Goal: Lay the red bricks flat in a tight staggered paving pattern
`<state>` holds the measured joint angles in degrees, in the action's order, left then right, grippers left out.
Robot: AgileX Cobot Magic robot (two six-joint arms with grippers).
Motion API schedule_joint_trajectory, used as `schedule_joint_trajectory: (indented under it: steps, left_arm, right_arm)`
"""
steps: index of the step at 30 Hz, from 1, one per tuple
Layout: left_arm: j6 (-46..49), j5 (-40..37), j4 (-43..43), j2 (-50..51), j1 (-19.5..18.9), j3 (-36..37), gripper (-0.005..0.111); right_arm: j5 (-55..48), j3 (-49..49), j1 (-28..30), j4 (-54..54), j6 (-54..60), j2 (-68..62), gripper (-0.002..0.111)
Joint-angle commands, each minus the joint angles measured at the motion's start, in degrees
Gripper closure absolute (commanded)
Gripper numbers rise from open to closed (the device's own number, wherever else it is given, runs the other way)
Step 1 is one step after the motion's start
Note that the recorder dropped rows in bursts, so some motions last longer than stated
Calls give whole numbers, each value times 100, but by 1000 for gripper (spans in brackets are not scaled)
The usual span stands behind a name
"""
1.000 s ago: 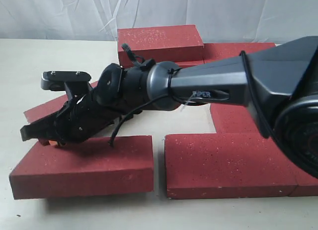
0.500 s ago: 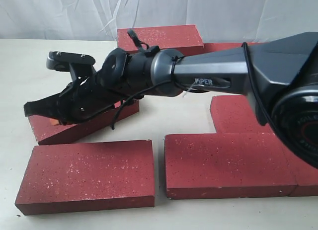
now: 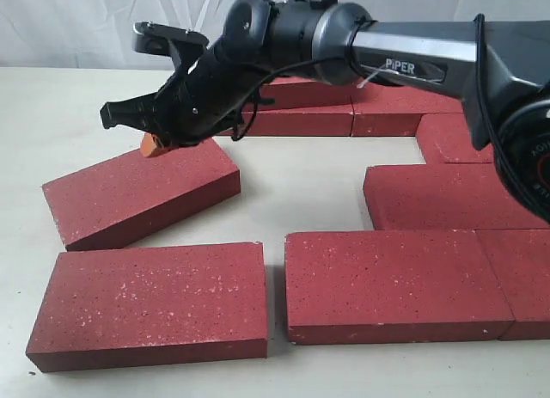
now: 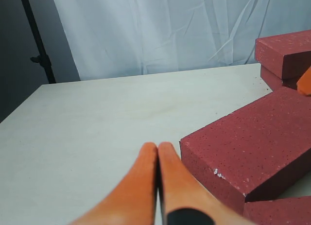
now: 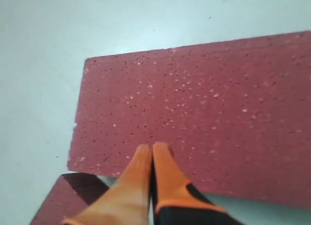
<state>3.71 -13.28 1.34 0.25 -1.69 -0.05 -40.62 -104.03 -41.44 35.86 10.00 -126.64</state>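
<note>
Several red bricks lie flat on the pale table. One angled brick [image 3: 142,192] [image 4: 248,137] [image 5: 194,123] sits at the left, skewed to the rest. In front lie a left brick [image 3: 150,299] and a middle brick [image 3: 391,282], with a narrow gap between them. My right gripper [image 3: 146,138] [image 5: 152,148] reaches across from the right and hangs shut and empty just above the angled brick's far corner. My left gripper [image 4: 158,146] is also shut on nothing, held well above the table and pointing nearly level across it; it is outside the exterior view.
More bricks form a back row [image 3: 395,114] and a right column [image 3: 447,196], around a bare patch of table [image 3: 301,187]. One brick [image 4: 284,47] is stacked on another at the back. A white curtain [image 3: 86,24] hangs behind the table.
My right gripper has lifted from low over the left bricks and moved back, now hovering over the angled brick's far corner. The angled brick, hidden before by the arm, now shows whole.
</note>
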Motion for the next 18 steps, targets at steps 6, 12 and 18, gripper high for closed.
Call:
schedule_joint_trajectory:
  steps: [6, 12, 18]
  left_arm:
    - [-29, 61, 1, -25, 6, 5, 107]
    - [-29, 61, 1, -25, 6, 5, 107]
    - [-29, 61, 1, -25, 6, 5, 107]
  right_arm:
    - [-836, -1131, 15, -2269, -1246, -316, 109]
    - [-52, -1167, 26, -2245, -1246, -879, 109]
    - [-329, -1167, 36, -2678, -1372, -1176, 109]
